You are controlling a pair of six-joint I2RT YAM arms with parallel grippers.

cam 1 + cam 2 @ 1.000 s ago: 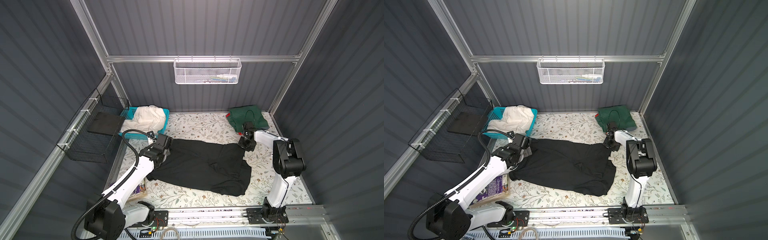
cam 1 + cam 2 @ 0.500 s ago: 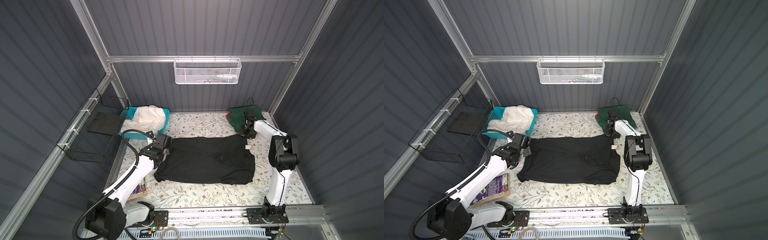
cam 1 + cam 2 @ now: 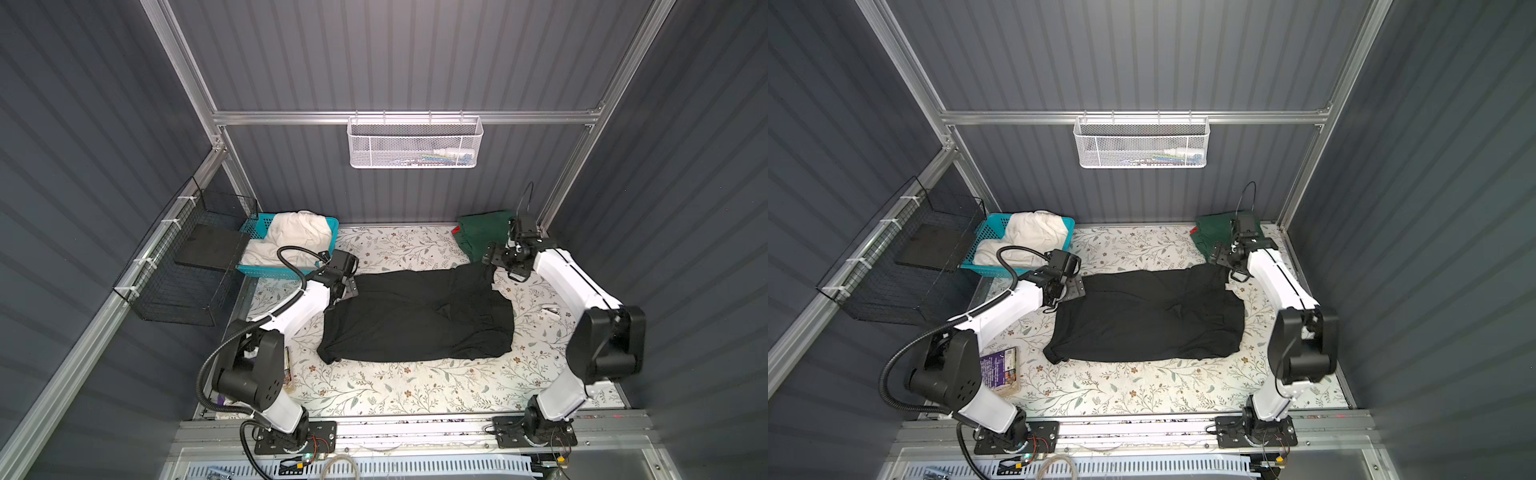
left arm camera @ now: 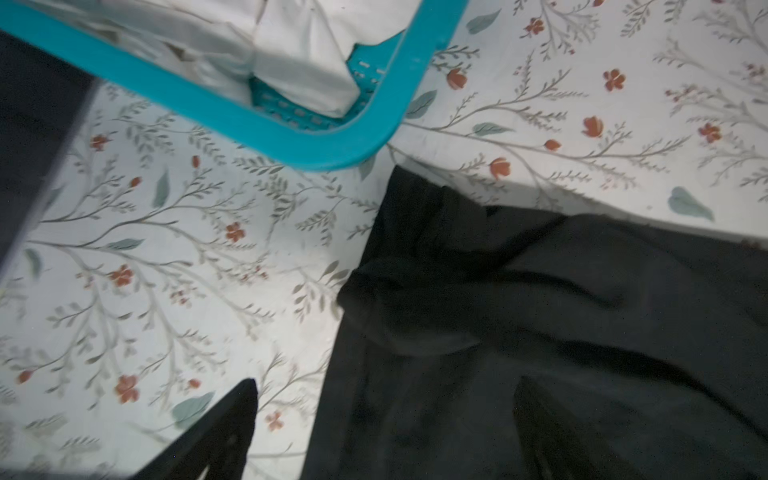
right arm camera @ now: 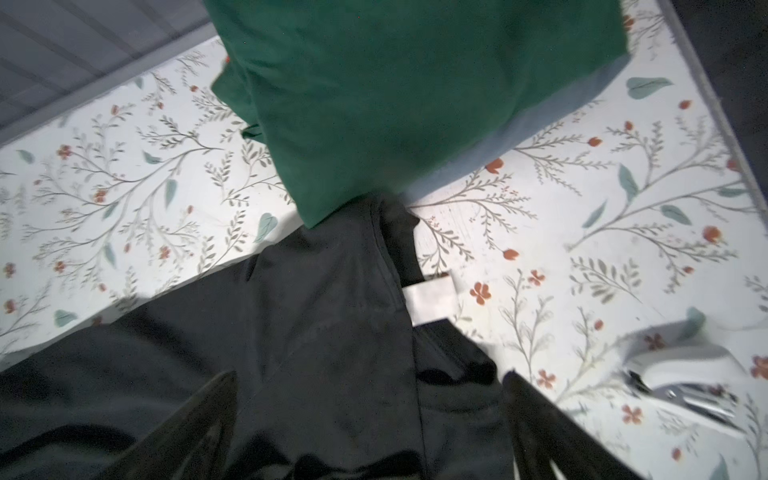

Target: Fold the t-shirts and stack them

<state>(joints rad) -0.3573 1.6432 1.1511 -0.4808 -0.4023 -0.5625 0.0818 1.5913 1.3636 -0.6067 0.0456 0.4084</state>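
- Now, left fingers (image 4: 226, 428) spread, gripping nothing; black shirt (image 3: 415, 320) edge lies between them on the counter (image 3: 395, 386).
- The right fingers (image 5: 203, 419) spread above its other corner; green shirt (image 5: 395, 83) just beyond them.

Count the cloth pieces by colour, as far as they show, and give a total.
Black shirt: 1
Green shirt: 1
Grey shirt, under the green: 1
Red shirt, only an edge: 1
White heap, in the basket: 1
Total: 5
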